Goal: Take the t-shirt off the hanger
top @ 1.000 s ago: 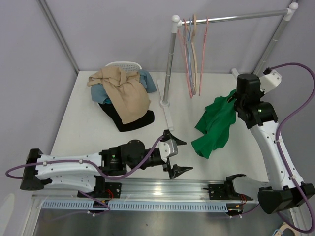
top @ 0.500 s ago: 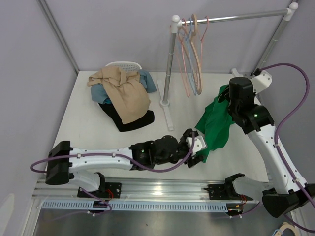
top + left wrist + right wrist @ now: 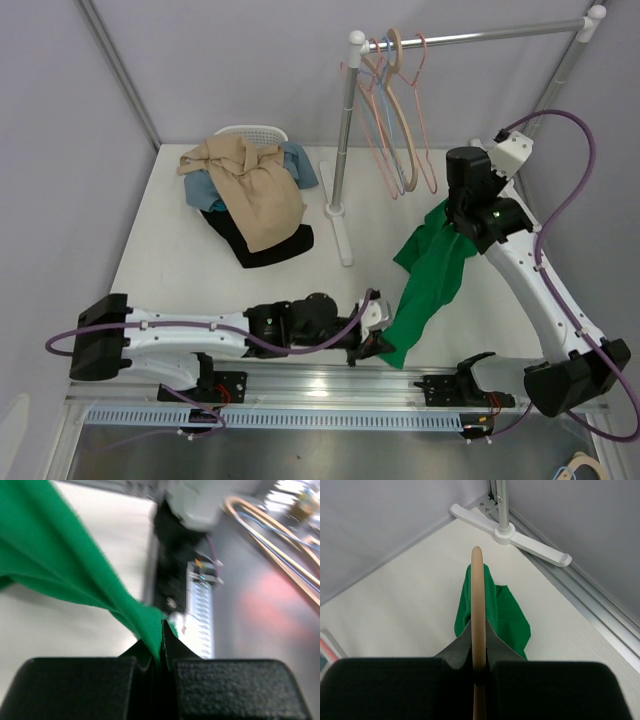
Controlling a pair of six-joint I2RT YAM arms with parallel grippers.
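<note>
Above the table (image 3: 165, 255) the green shirt (image 3: 432, 270) hangs stretched between both arms. The right gripper (image 3: 478, 647) is closed on the hanger (image 3: 477, 590), and the left gripper (image 3: 161, 645) pinches the hem. I think the hanging step is in hand; next, the left should draw the hem down over the hanger.

green t-shirt (image 3: 432, 275): 1. rail hangers (image 3: 405, 130): 4 (2 pink, 1 blue, 1 tan). tan hanger (image 3: 477, 605), off the rail: 1. clothes rack (image 3: 340, 130): 1. heap of clothes (image 3: 250, 190): 1. white basket (image 3: 250, 131): 1. robot arms (image 3: 190, 335): 2.
</note>
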